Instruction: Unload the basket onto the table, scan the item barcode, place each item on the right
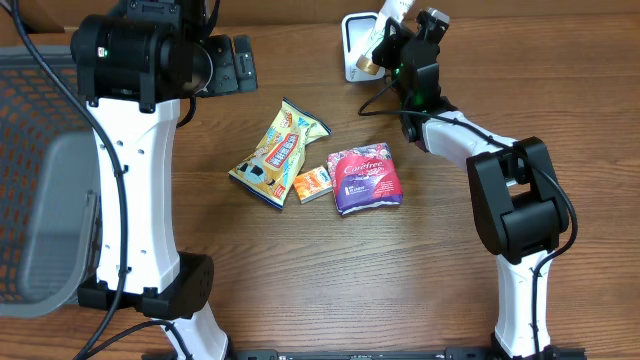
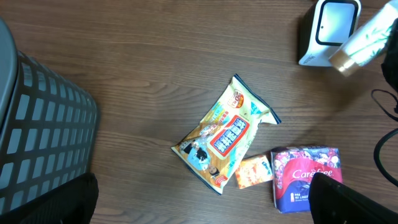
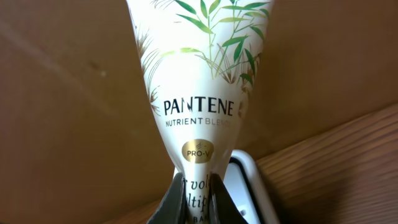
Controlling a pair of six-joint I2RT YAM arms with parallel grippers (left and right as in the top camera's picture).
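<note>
Nearly read: tube presented at the scanner

At far left a mesh basket stands beside the surface, probably to take items once scanned. The left hand hangs above the wood with its fingers wide apart, holding nothing, and looks down on the waiting goods. These are a snack bag, a small orange packet touching it, and a purple Carefree pack just beside that. They lie flat in the middle, within reach of either arm.

Further right, the white scanner stands at the back edge. The right hand is clamped on the Pantene tube near its lower end. It holds the tube tilted just in front of the scanner's window, so the printed side can likely meet the reader. The barcode itself is not visible.
</note>
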